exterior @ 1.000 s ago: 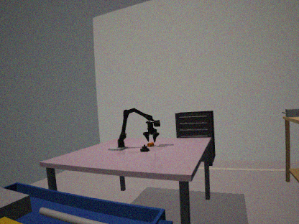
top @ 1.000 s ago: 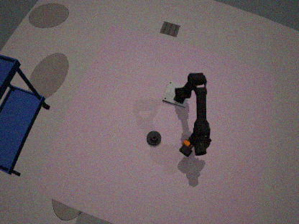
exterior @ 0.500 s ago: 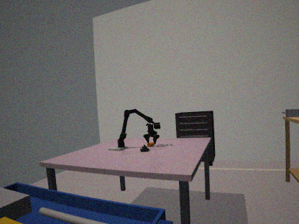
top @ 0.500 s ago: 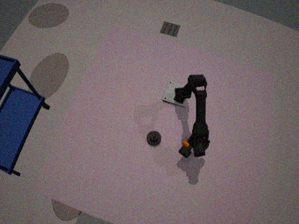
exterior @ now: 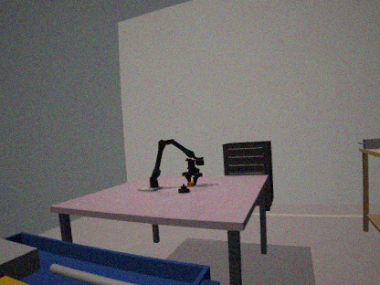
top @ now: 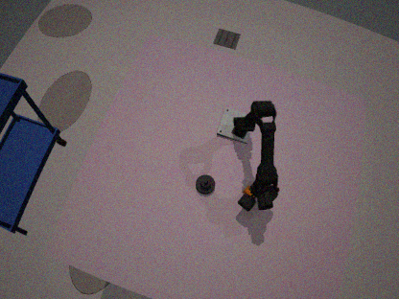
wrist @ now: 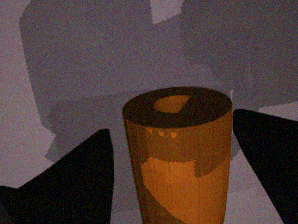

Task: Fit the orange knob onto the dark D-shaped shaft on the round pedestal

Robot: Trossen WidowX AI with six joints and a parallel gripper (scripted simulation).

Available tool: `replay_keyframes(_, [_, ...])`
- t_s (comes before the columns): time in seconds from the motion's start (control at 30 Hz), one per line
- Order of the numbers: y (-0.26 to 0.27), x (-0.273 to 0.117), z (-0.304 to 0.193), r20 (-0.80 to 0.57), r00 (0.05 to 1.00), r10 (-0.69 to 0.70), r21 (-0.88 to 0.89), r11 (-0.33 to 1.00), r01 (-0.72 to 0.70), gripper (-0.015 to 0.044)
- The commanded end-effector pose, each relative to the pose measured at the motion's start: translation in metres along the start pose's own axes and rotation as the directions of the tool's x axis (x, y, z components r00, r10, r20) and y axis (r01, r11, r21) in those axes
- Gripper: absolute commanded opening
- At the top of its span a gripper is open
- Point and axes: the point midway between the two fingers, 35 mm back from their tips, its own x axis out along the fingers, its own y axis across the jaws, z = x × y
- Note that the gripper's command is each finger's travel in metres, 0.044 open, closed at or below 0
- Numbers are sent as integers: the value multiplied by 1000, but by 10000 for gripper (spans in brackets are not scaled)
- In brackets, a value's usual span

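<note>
The orange knob (top: 247,191) (exterior: 190,184) (wrist: 182,175) appears to lie on its side on the table. Its dark end face with the D-shaped hole points to the top of the wrist view. My gripper (top: 254,195) (exterior: 191,183) (wrist: 173,129) points down with its fingers on either side of the knob. It is partly open: a gap shows at the left finger, while the right finger is close to or against the knob. The dark round pedestal (top: 199,190) (exterior: 184,191) stands apart from the knob, its shaft (exterior: 184,185) upright. The shaft's flat side cannot be made out.
The arm's pale base plate (top: 224,126) is on the pink table (top: 144,158) (exterior: 137,205). A blue cart (top: 24,158) (exterior: 119,262) is beside the table. A dark chair (exterior: 247,157) stands behind it, and a wooden shelf (exterior: 365,192) is far right.
</note>
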Motion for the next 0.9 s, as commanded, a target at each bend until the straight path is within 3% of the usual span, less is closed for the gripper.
replay_keyframes(0.0, [0, 1, 0, -1, 1000, -3, 3, 1000, 3, 240])
replay_keyframes(0.2, [0, 1, 0, -1, 1000, -3, 3, 1000, 3, 240])
replay_keyframes(0.63, [0, 0, 0, 1, 1000, -3, 3, 1000, 3, 179])
replay_keyframes(0.87, [0, -4, -5, 102, 995, -1, 0, 1000, 1, 179])
